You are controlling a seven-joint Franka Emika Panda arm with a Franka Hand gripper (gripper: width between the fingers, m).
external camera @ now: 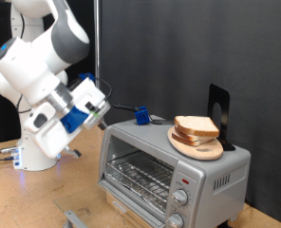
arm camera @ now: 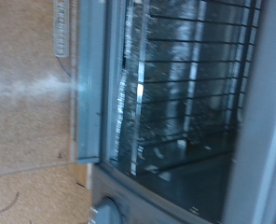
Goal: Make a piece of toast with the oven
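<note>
The silver-grey oven [external camera: 169, 166] stands at the exterior view's lower right, with its wire rack [external camera: 140, 176] showing in the front and round knobs [external camera: 181, 198] on its panel. The slices of toast [external camera: 196, 126] lie on a round wooden board [external camera: 197, 145] on top of the oven. My gripper [external camera: 101, 112] hangs just off the oven's upper corner on the exterior view's left, apart from the toast, with nothing seen in it. The blurred wrist view shows the oven's rack [arm camera: 185, 84] and front frame [arm camera: 89, 84] close up, but not my fingers.
A blue object [external camera: 140, 116] with a cable lies on the oven's top between gripper and board. A black stand [external camera: 219, 114] rises behind the board. The wooden table [external camera: 27, 199] spreads out in front. A grey piece [external camera: 74, 218] lies at the bottom edge.
</note>
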